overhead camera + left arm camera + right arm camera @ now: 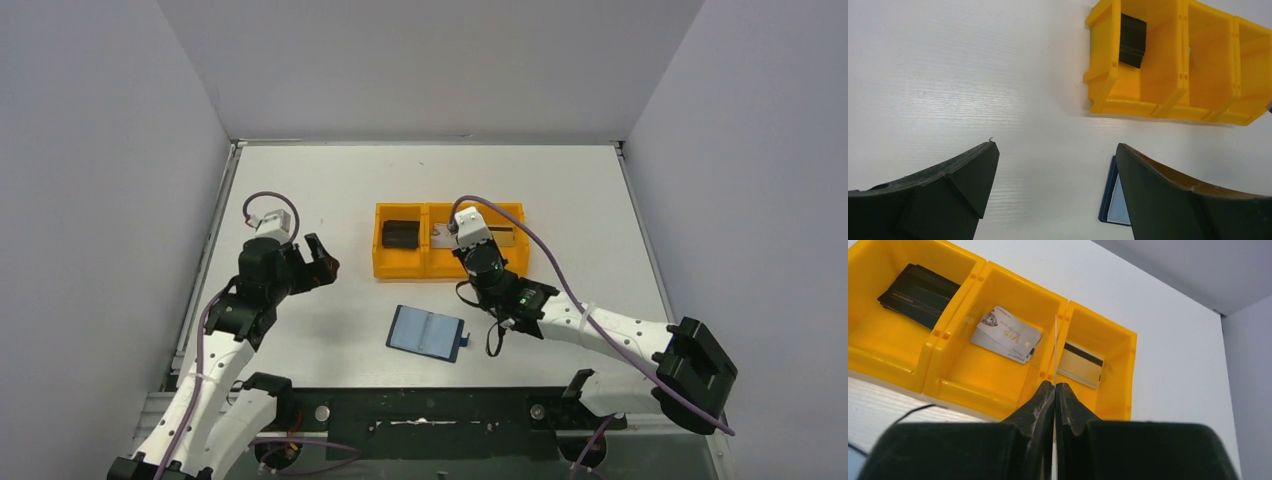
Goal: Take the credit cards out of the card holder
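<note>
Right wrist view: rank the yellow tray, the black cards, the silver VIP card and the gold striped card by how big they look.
1. Yellow tray, by far the largest.
2. Black cards and silver VIP card: much alike, so not ranked against each other.
3. Gold striped card, the smallest.

White tabletop (330, 180); on it a yellow three-compartment tray (400, 268) toward the far middle; nearer the arms, apart from the tray, an open blue card holder (427, 332) lying flat.
</note>
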Robot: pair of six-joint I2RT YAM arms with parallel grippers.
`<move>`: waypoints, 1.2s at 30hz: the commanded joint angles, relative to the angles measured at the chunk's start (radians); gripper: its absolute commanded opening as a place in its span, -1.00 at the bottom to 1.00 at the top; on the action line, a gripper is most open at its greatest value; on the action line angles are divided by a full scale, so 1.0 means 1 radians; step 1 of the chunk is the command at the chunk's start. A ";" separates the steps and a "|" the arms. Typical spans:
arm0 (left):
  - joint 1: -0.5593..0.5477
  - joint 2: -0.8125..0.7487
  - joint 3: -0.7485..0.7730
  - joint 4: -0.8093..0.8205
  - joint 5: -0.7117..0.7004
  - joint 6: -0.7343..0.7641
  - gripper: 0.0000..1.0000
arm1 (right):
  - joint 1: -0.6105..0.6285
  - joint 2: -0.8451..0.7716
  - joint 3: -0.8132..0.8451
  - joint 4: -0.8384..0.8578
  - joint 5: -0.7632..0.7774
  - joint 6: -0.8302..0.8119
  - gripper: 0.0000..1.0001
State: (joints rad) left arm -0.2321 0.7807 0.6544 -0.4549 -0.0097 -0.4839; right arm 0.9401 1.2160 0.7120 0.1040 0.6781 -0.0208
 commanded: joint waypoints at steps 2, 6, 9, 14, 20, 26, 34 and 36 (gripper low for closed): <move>0.009 -0.063 0.007 0.071 0.076 0.013 0.79 | -0.111 0.035 0.101 0.131 -0.249 -0.240 -1.00; 0.008 -0.083 0.007 0.058 0.078 0.010 0.80 | -0.125 0.056 0.088 0.175 -0.394 -0.365 -1.00; 0.007 -0.096 -0.005 0.058 0.074 0.008 0.79 | -0.142 0.110 0.163 0.092 -0.416 -0.382 -1.00; 0.007 -0.101 -0.016 0.052 0.060 0.007 0.79 | -0.141 0.208 0.182 0.140 -0.316 -0.469 -1.00; 0.007 -0.106 -0.021 0.051 0.052 0.004 0.80 | -0.141 0.339 0.224 0.135 -0.294 -0.544 -1.00; 0.008 -0.100 -0.023 0.062 0.071 0.002 0.80 | -0.144 0.446 0.288 0.139 -0.301 -0.546 -1.00; 0.007 -0.100 -0.025 0.061 0.082 -0.004 0.80 | -0.150 0.539 0.294 0.183 -0.274 -0.615 -1.00; 0.007 -0.101 -0.026 0.061 0.081 -0.004 0.80 | -0.157 0.546 0.287 0.196 -0.295 -0.659 -1.00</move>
State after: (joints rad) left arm -0.2279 0.6888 0.6273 -0.4484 0.0582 -0.4889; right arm 0.7990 1.7599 0.9699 0.2237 0.3668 -0.5934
